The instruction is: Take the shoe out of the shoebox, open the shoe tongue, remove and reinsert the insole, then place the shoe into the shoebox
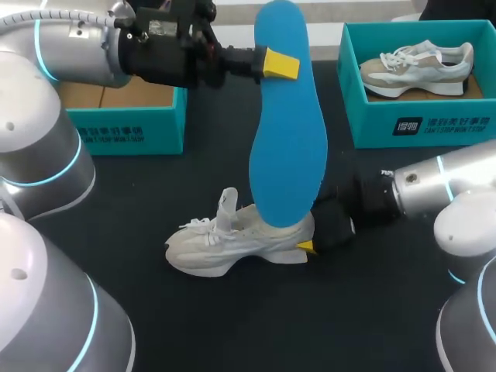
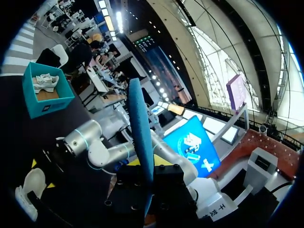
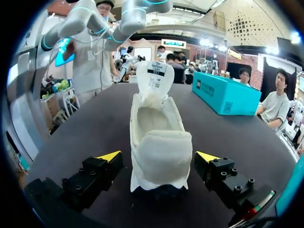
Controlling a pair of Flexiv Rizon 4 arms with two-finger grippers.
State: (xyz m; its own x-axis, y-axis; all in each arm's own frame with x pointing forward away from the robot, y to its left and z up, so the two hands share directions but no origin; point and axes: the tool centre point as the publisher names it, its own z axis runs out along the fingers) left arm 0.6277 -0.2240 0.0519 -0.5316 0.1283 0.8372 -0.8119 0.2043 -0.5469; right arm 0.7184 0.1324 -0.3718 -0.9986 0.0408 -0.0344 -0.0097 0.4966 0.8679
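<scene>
Well above the black table (image 1: 349, 310), the left arm (image 1: 70, 46) comes in from the far left corner with its wrist stretched level toward the middle. The left gripper (image 1: 275, 63) is clamped on the blue insole (image 1: 287, 139), one yellow-tipped finger lying across the near face a little below the upper end. The insole hangs roughly upright with its lower end high above the shoe. In the left wrist view the insole (image 2: 140, 133) shows edge-on, rising straight out of the gripper's black body. The white shoe (image 1: 225, 244) stands on its sole near the middle of the table, outside both boxes, toe toward the left arm's side, laces loose and its tongue (image 1: 227, 203) pulled up and standing. The right arm (image 1: 442, 186) reaches in low from the right, nearly level with the tabletop. The right gripper (image 3: 159, 156) is spread wide around the heel, one yellow tip on each side. A slim gap shows on both sides, so it grips nothing. From that wrist the shoe (image 3: 159, 142) points away, its opening bare and the tongue (image 3: 154, 78) upright at the far end. A teal shoebox (image 1: 124, 128) sits at the far left. A second teal shoebox (image 1: 434, 124) at the far right holds another sneaker (image 1: 418, 66).
</scene>
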